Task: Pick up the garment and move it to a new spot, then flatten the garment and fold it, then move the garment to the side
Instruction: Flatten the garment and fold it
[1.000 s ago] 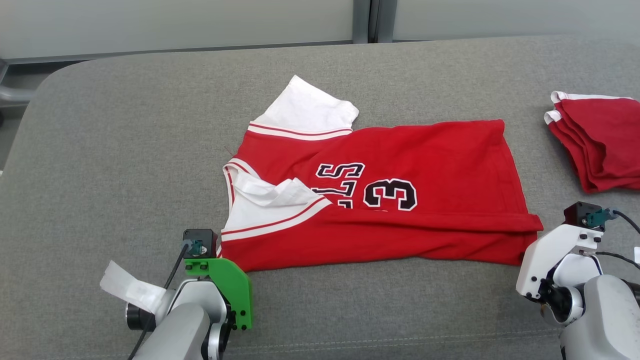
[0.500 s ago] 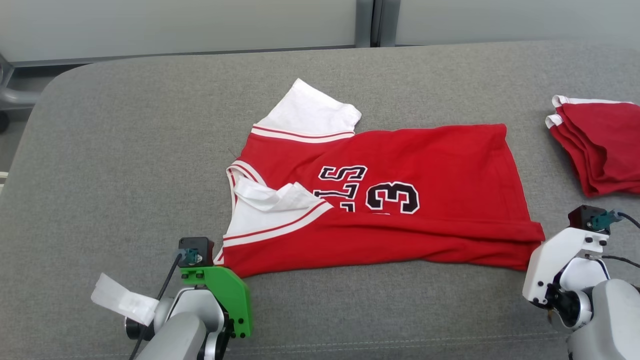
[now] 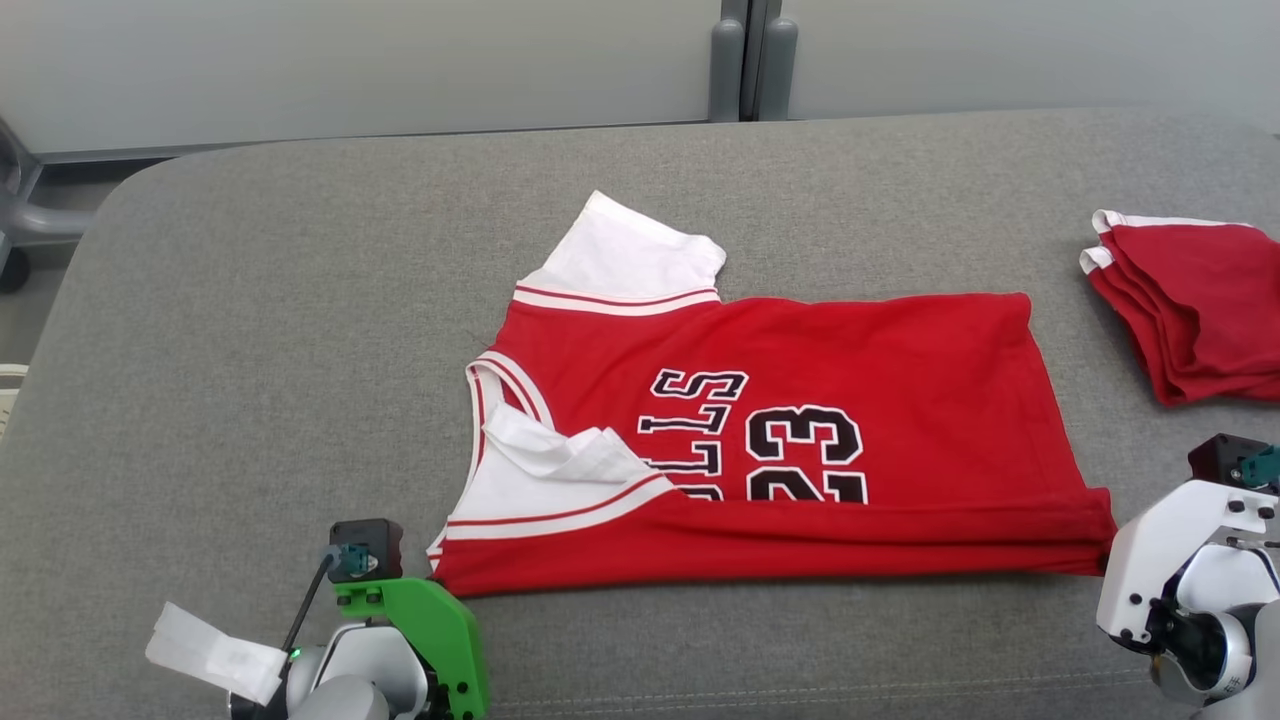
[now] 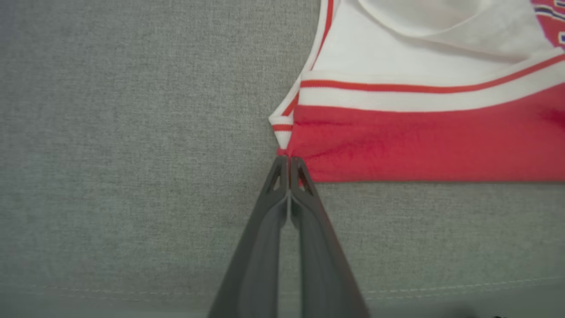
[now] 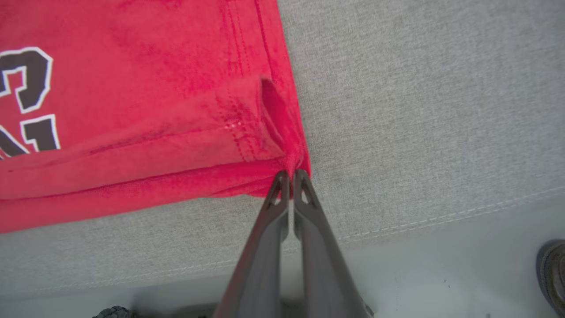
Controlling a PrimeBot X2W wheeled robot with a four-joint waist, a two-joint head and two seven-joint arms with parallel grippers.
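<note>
The garment, a red jersey with white sleeves and black "23" lettering, lies spread on the grey padded table, its near edge folded over. The left gripper is shut, its tips pinching the garment's near-left corner by the striped sleeve trim. My right gripper is shut on the garment's near-right hem corner, where the cloth bunches up. In the head view the left wrist's green bracket and the right wrist's white housing sit at those two corners.
A stack of folded red garments lies at the table's right side. The table's front seam runs close behind the right fingers, with pale floor and a dark shoe beyond. A grey wall panel stands behind the table.
The right gripper has closed on the hem corner. The garment's near edge has been drawn toward me, uncovering more of the number. The head camera has shifted, so the whole picture sits lower.
</note>
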